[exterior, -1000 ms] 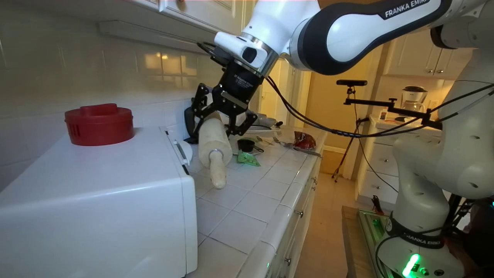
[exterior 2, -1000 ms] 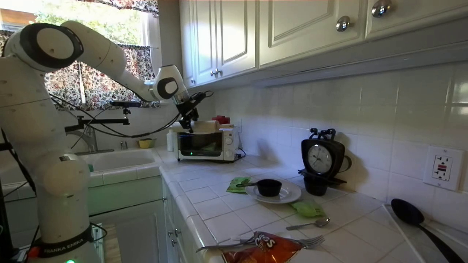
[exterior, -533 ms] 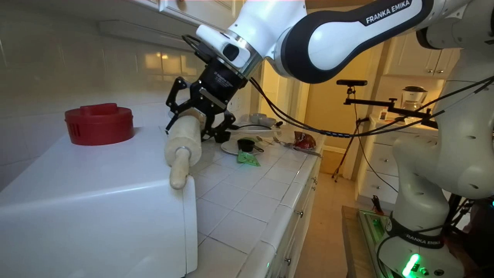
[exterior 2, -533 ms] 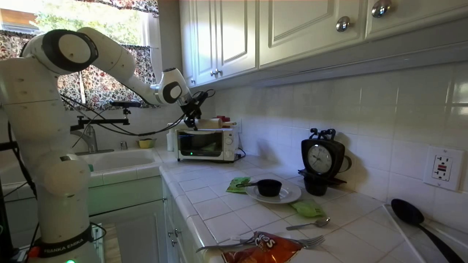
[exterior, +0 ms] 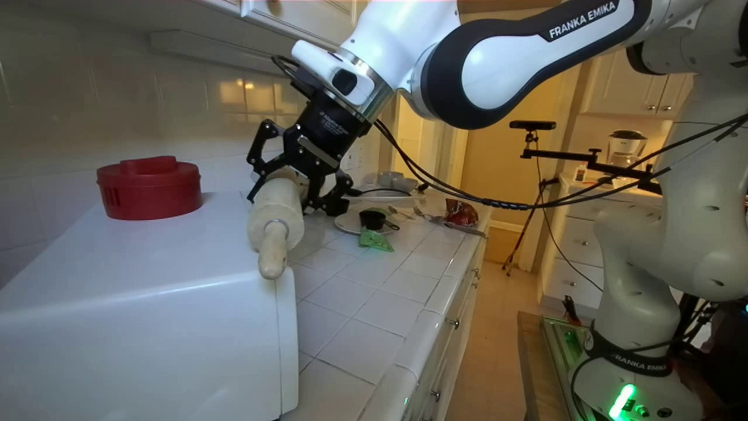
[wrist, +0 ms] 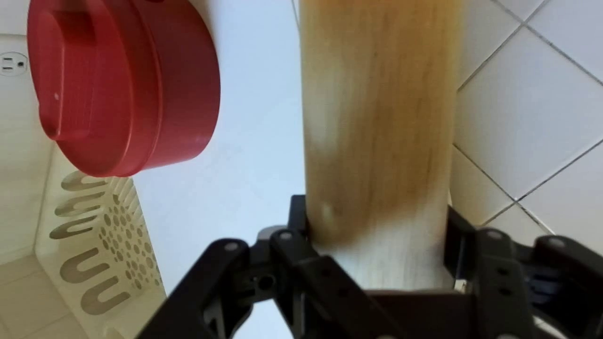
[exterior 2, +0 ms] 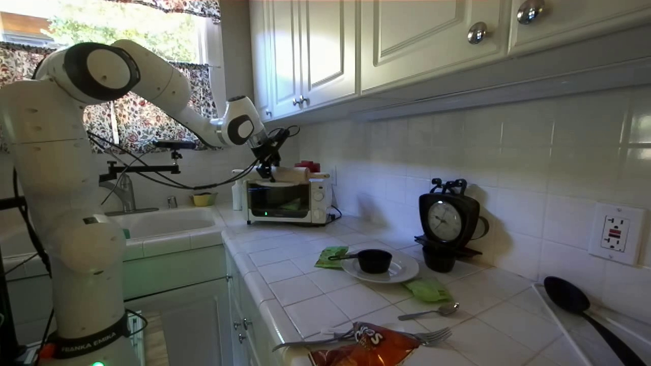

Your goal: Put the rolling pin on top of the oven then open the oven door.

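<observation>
Gripper (wrist: pixel 377 230) is clamping the rolling pin (exterior: pixel 276 204), a black finger pressing either side of the barrel. Pin's lying lengthwise along the front edge of the oven (exterior: pixel 152 327), at abt. top level; contact w/ the top isn't showing clearly. Wood's looking smooth, pale tan w/ fine lengthwise grain; barrel's forming a plain cyl., the nearer handle narrowing from it & ending in a rounded tip. Oven's sitting there as a glossy white box w/ softened edges; oven door (exterior 2: pixel 278 200) is standing upright, its dark glass catching reflections. Red container (exterior: pixel 152 190), round & plastic-looking w/ a raised bar on its lid, is sitting on the oven top, apart from the pin. Counter (exterior: pixel 362 345) is showing shiny square tiles w/ grout lines.

Gripper's hiding pt. of the barrel in both exterior views; in wrist view the barrel's running off the top edge. Beige perforated rack (wrist: pixel 120 266), w/ round holes & slots, is getting cut off there too. Chip bag (exterior 2: pixel 376 345), crinkly, is running past the lower edge in an exterior view, lettering only partly readable.
</observation>
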